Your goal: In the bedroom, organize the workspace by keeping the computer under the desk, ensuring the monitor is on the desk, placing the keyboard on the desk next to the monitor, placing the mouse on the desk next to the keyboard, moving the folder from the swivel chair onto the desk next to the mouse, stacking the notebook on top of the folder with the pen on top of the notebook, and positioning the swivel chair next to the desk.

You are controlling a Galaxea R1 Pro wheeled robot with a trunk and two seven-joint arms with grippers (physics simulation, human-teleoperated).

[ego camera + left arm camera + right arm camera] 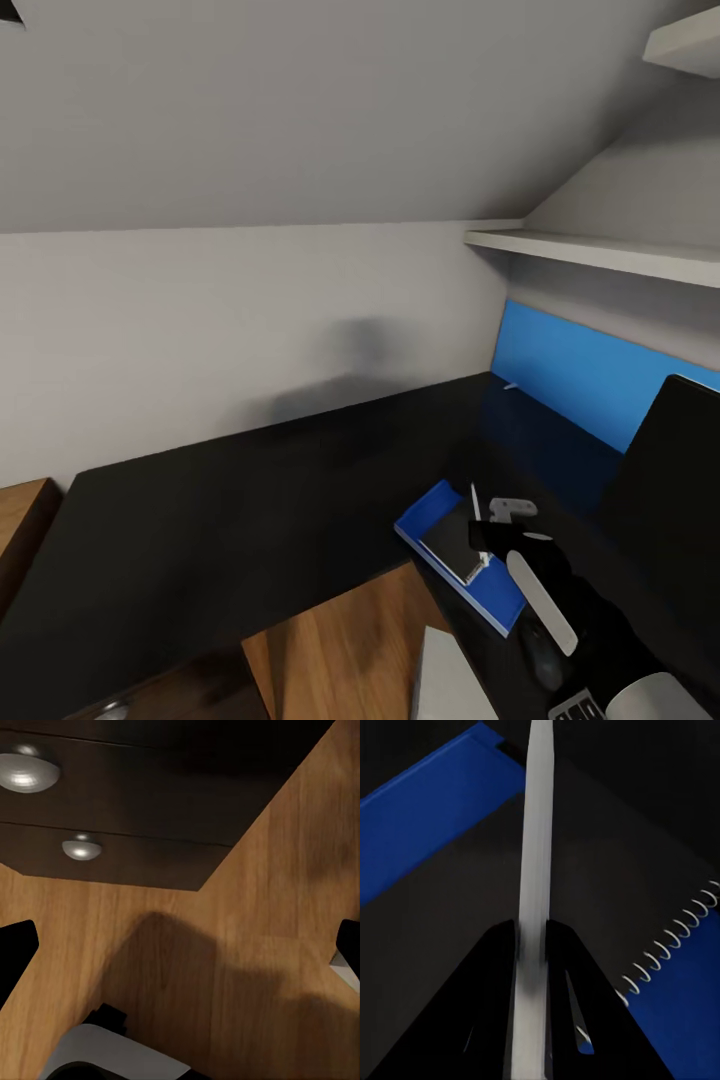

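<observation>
The right gripper (532, 945) is pinched narrow on the pen (534, 847), the white stick held between both dark fingers (487, 982) and pointing out ahead of them. In the head view the pen (475, 500) stands just above the notebook (452, 548), whose dark grey cover lies on the blue folder (425, 512) at the inner corner of the black bench (230, 500). The right wrist view looks down on that cover, with the spiral binding (675, 937) at one edge and folder blue showing on two sides. Whether the pen tip already touches the cover I cannot tell.

The main risk, as I judge it, is the release. The pen is round and thin; if it is let go while tilted or above the cover, it may roll off the notebook onto the folder or the bench, or over the bench edge to the wood floor (340, 640). The stack sits close to that inner edge, so a push from the gripper while lowering could also slide the notebook askew on the folder.

The monitor (670, 480) stands close by on the right, and a wide swing of the arm could knock it.

The left gripper (180, 945) hangs low over the floor beside the drawer unit (135, 802) with its silver knobs (82, 847); its dark fingertips (15, 945) sit at opposite edges of the left wrist view, spread wide and empty
</observation>
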